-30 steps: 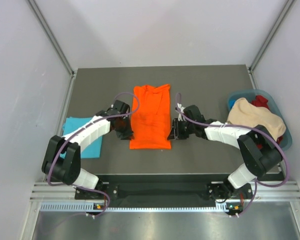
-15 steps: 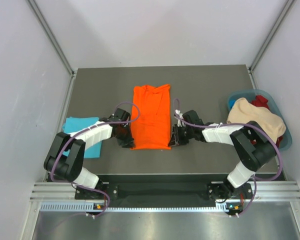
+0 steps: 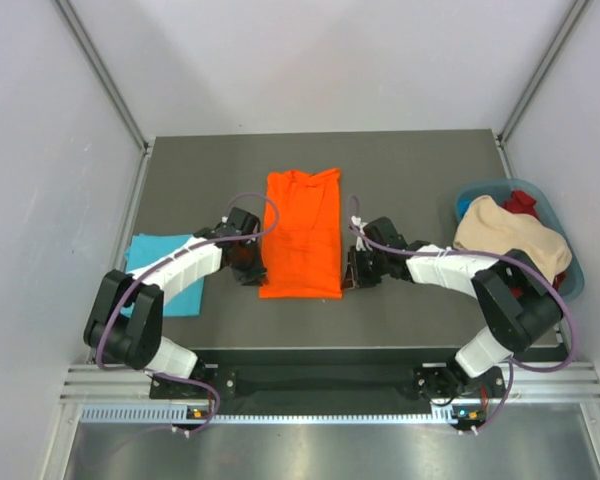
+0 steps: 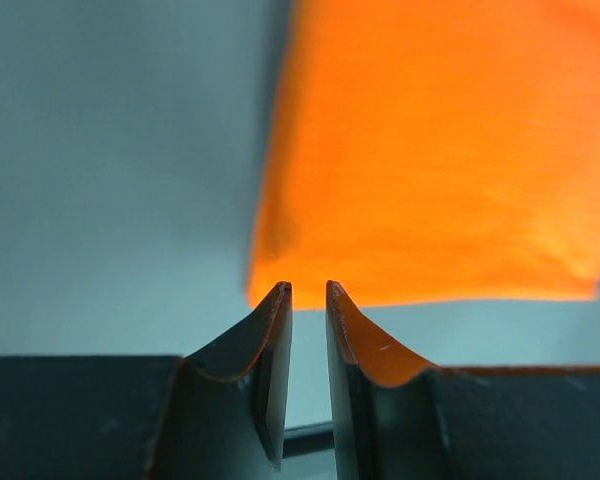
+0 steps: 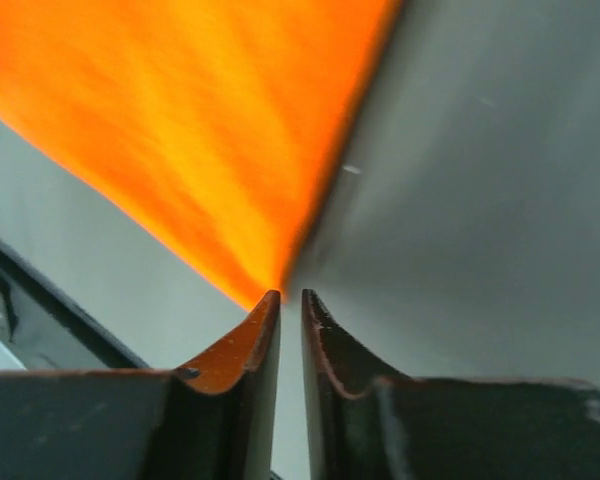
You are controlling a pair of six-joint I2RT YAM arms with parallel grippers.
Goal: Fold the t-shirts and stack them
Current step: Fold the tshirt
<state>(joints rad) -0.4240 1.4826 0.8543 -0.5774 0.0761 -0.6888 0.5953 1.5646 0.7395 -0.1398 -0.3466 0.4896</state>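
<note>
Turquoise t-shirt (image 3: pixel 148 248) lies folded at the left edge of the worktop (image 3: pixel 410 170), partly under the left arm, and shows only from above. Just right of it, the left fingers (image 4: pixel 265 350) stand narrowly apart with nothing between them, at the near-left corner of the orange t-shirt (image 3: pixel 302 235), which lies flat mid-worktop. At its near-right corner the right fingers (image 5: pixel 250 350) are equally narrow and empty. Farthest right, a blue basket (image 3: pixel 576 284) of clothes is seen only from overhead.
</note>
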